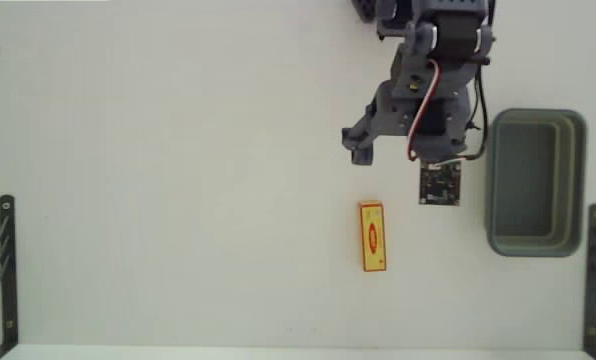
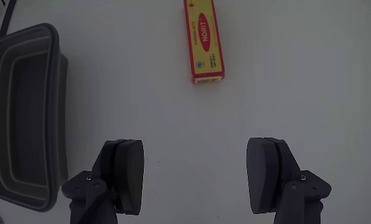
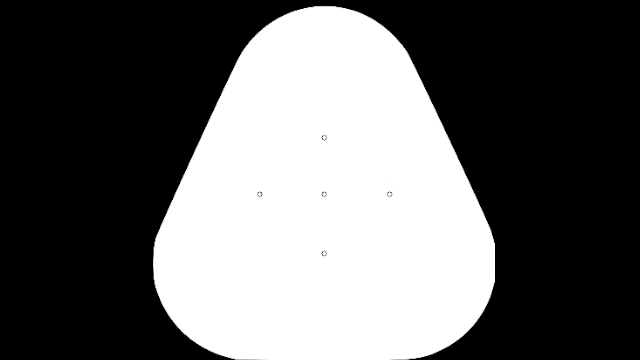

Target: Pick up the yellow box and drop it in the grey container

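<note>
Yellow box (image 1: 372, 236): we count one. It lies flat on the white table (image 1: 158, 180), long axis running 12 to 6 in the fixed view, red oval face up. In the wrist view (image 2: 203, 38) it sits toward 12 o'clock from the fingers, just right of centre, its near short end facing us.

Grey container (image 1: 534, 182): we count one, mouth up, nothing visible inside. It stands at about 2 o'clock from the box in the fixed view, well apart from it; in the wrist view (image 2: 25, 112) it fills the 9 o'clock side.

Gripper (image 2: 195, 174): we count one, with two dark fingers (image 2: 126, 171) spread wide and only bare table between them. It grips nothing. We judge the wide spread is meant to straddle the box's narrow width.

Arm (image 1: 428, 90): one, reaching in from 12 o'clock of the fixed view, its head above the table between box and container, short of the box.

Why so placed: we judge this as the approach stage; the box is untouched and lies almost in line with the gap, so a reach toward 12 o'clock in the wrist view would bring the fingers either side of it.

Side rails (image 1: 3, 270): we count two dark brackets, at the 9 and 3 o'clock edges of the fixed view.
</note>
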Controlling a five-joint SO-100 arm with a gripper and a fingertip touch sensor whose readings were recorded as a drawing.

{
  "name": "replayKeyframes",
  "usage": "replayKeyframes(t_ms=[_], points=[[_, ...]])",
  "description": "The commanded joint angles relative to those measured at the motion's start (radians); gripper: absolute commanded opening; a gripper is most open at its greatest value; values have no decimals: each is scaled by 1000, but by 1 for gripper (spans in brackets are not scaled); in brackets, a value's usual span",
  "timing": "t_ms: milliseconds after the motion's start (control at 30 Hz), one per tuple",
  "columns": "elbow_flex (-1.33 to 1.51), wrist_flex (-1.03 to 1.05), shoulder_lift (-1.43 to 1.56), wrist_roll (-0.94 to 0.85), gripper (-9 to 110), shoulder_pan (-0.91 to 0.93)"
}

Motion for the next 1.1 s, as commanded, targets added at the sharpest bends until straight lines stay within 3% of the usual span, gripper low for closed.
replayKeyframes(t_ms=[0,1067], points=[[5,-1,34,5,110,13],[5,-1,34,5,110,31]])
